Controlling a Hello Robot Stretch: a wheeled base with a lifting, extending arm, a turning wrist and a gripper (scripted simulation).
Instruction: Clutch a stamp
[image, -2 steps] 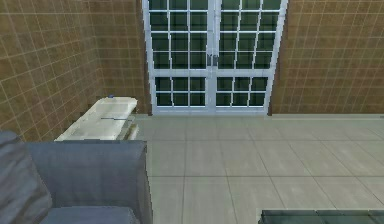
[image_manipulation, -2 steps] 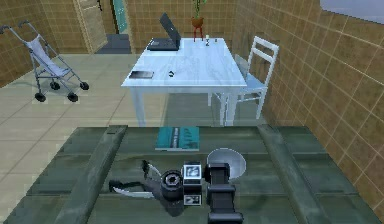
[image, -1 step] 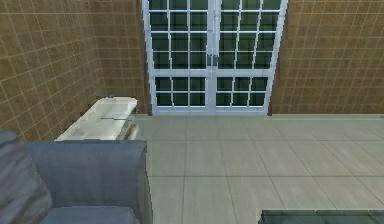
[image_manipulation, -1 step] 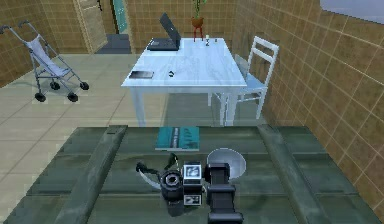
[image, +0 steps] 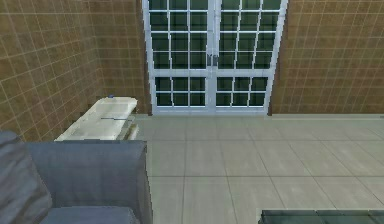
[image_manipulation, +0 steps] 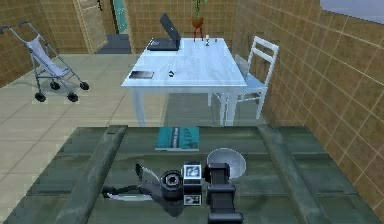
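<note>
Gripper (image_manipulation: 122, 190) hangs near a grey bowl (image_manipulation: 227, 160), which a careless swing could knock. A wrong grab is also likely, since the stamp's place cannot be told: specks on the white table (image_manipulation: 200, 75) are too small to name. Only bare dark tabletop (image_manipulation: 300, 170) lies behind its fingers, so it holds nothing; their spacing cannot be told.

A dark green plank tabletop (image_manipulation: 300, 170) spreads behind the gripper (image_manipulation: 112, 192). On it, farther out than the gripper and near the arm side view's middle, lie a flat teal book (image_manipulation: 180, 138) and a pale grey round bowl (image_manipulation: 227, 160), the bowl being the nearer. Well beyond them stands a white rectangular table (image_manipulation: 200, 70) bearing a black open laptop (image_manipulation: 166, 34), with a white wooden chair (image_manipulation: 258, 62) at its right side. Far out from the gripper, toward the view's left, stands a grey folding stroller (image_manipulation: 42, 55).
</note>
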